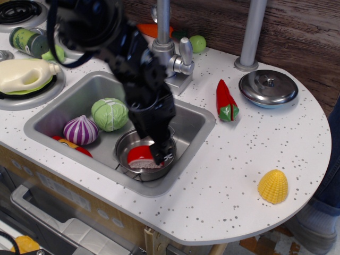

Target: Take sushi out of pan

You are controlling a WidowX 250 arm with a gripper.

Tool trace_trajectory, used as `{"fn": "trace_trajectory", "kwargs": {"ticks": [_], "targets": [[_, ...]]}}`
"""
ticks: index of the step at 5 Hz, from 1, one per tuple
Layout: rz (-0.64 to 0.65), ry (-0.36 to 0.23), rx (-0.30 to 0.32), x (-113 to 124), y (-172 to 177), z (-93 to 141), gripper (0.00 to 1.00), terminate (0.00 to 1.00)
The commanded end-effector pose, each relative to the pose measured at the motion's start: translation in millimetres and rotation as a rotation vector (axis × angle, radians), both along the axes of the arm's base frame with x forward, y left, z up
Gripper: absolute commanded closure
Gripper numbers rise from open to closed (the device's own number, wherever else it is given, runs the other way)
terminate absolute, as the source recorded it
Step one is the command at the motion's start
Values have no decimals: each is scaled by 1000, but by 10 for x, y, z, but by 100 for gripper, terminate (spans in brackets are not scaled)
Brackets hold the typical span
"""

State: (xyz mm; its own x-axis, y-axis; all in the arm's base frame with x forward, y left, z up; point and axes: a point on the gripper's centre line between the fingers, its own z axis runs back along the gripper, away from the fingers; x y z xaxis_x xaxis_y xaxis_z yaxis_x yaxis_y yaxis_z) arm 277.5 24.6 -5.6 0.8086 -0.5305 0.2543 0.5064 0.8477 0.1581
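The sushi [138, 156], a red dome on a white base, lies in the small steel pan [123, 142], which stands in the sink [197, 123] at its front right. My gripper [155, 150] reaches down from the upper left into the pan. Its fingers are at the right side of the sushi and partly cover it. One dark fingertip [161, 154] shows at the sushi's right edge. The jaws look spread, and the arm is motion-blurred. I cannot tell whether the fingers touch the sushi.
A green cabbage [109, 113] and a purple-white onion [81, 130] lie in the sink left of the pan. The faucet [171, 56] stands behind. On the counter to the right are a red pepper [226, 102], a steel lid [268, 87] and a yellow corn piece [273, 186].
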Motion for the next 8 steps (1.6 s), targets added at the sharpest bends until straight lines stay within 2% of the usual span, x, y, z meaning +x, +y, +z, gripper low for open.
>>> {"fn": "trace_trajectory", "kwargs": {"ticks": [1, 3, 5, 6, 8], "targets": [[-65, -82, 55, 61, 107, -112, 0, 0], [-100, -103, 62, 115, 240, -260, 0, 0], [-100, -115, 40, 179, 326, -400, 0, 0], [-53, -100, 22, 203, 342, -429, 100, 0], [40, -17, -19, 181, 280, -222, 100, 0]]}}
